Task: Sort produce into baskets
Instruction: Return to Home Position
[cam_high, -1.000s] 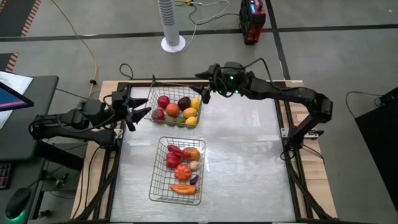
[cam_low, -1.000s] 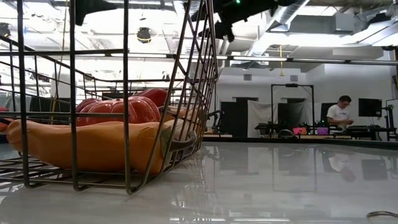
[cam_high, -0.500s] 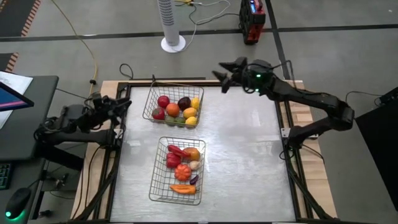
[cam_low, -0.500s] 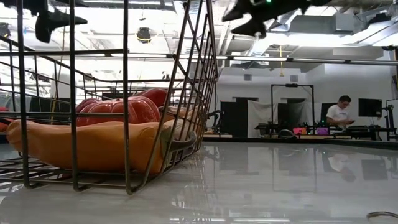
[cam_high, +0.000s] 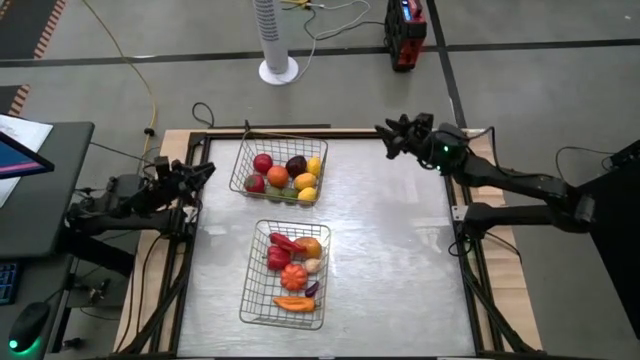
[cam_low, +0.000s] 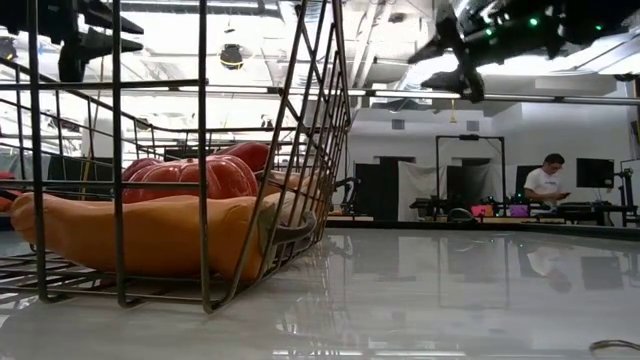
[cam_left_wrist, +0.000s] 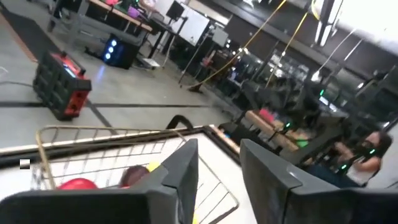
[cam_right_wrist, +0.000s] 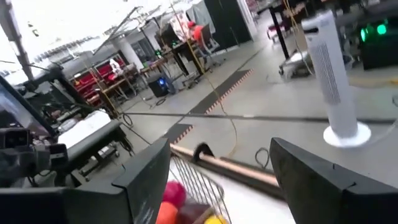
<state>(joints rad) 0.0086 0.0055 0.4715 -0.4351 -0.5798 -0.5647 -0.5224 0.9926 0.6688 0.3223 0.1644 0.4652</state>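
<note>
Two wire baskets stand on the table. The far basket (cam_high: 278, 172) holds a red apple, an orange, a dark plum and lemons. The near basket (cam_high: 288, 273) holds red peppers, a tomato (cam_low: 190, 178), a long orange pepper and garlic. My left gripper (cam_high: 205, 170) hovers open by the table's left edge, left of the far basket, with nothing between its fingers (cam_left_wrist: 217, 174). My right gripper (cam_high: 385, 135) hovers open over the far right of the table, right of the far basket, and is empty too (cam_right_wrist: 217, 174).
The bare tabletop (cam_high: 390, 260) stretches right of both baskets. Beyond the far edge stand a white tower fan (cam_high: 277, 40) and a red box (cam_high: 405, 35). A desk with a screen (cam_high: 20, 150) sits to the left. A person (cam_low: 545, 185) stands far back in the room.
My left gripper has drawn back from the far basket toward the table's left edge, and its fingers have come closer together. My right gripper has gone from over the far basket's right end toward the table's right edge. The produce and both baskets have stayed put.
</note>
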